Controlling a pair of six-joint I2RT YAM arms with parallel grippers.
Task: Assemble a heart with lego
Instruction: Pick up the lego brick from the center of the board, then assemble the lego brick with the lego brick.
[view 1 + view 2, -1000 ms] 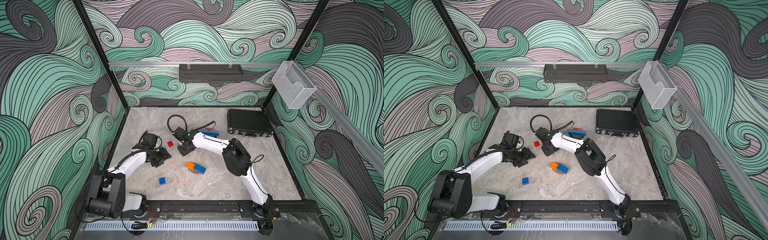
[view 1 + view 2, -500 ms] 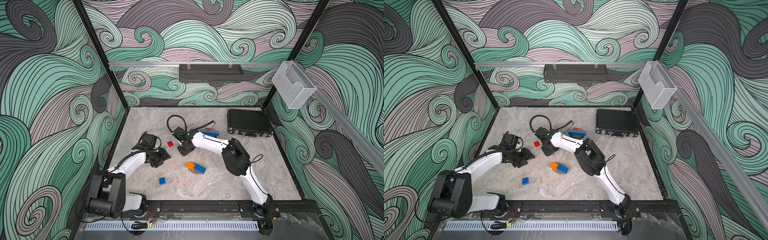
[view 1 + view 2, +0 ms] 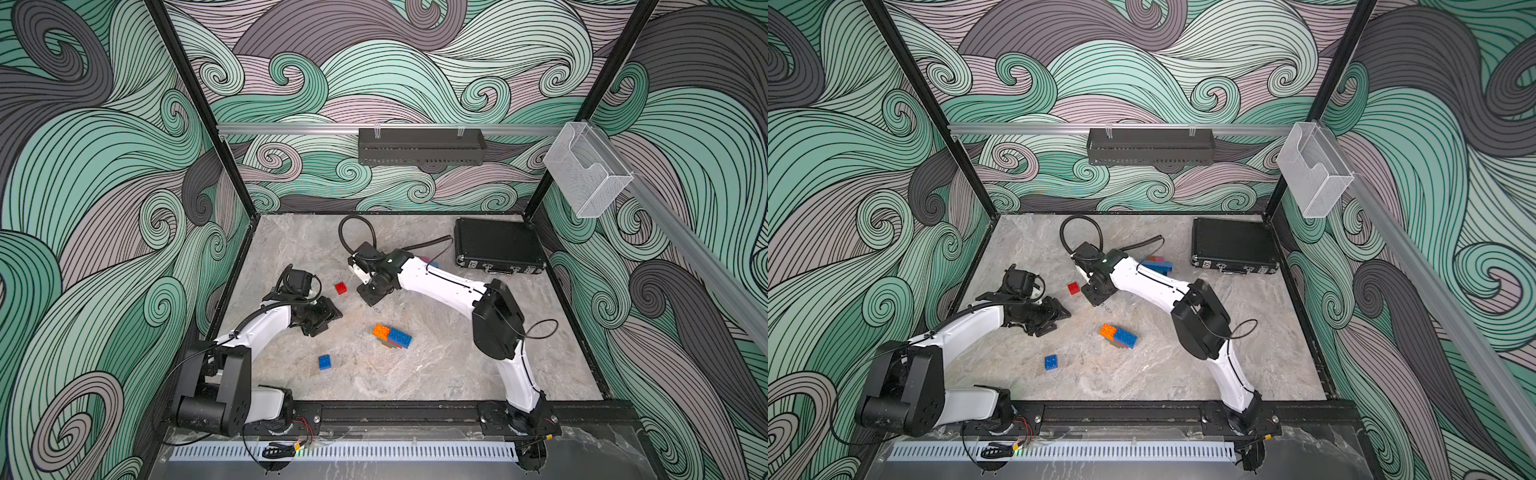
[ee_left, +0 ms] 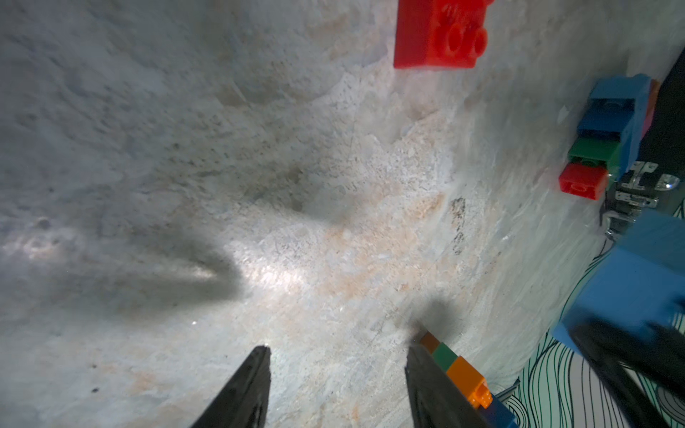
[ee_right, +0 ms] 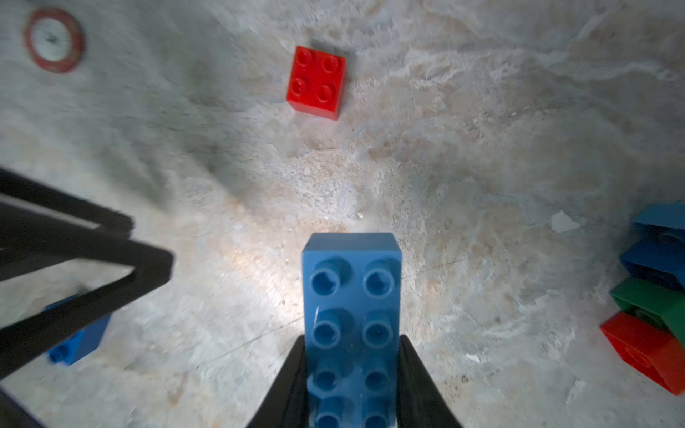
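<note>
Closing and lifting on the right side is the only real change: the left arm sits where it was a second ago, but the right gripper (image 5: 352,339) has drawn its jaws in and is now clamped on the oblong blue brick (image 5: 351,296), studs facing the wrist camera. The brick is clear of the table (image 3: 436,365) now.

I take clock bearings in the top views from the half-built cluster (image 3: 392,336) of orange, blue and green bricks near mid-table. The right gripper with its brick is at 11 o'clock, and the red square brick (image 3: 340,287) lies loose at 10, just beside that gripper. My left gripper (image 3: 326,318) sits low at 9 o'clock. In its wrist view its fingers (image 4: 255,374) are spread with only bare table between them, so it holds nothing. The small blue square brick (image 3: 324,361) lies alone at 8. A second stack (image 3: 1156,264) sits at 1 o'clock, near the black case (image 3: 1233,245) at 2.

As I read it, the pick is made and the carry comes next. The heart is far from formed: two separate clumps and two strays.
</note>
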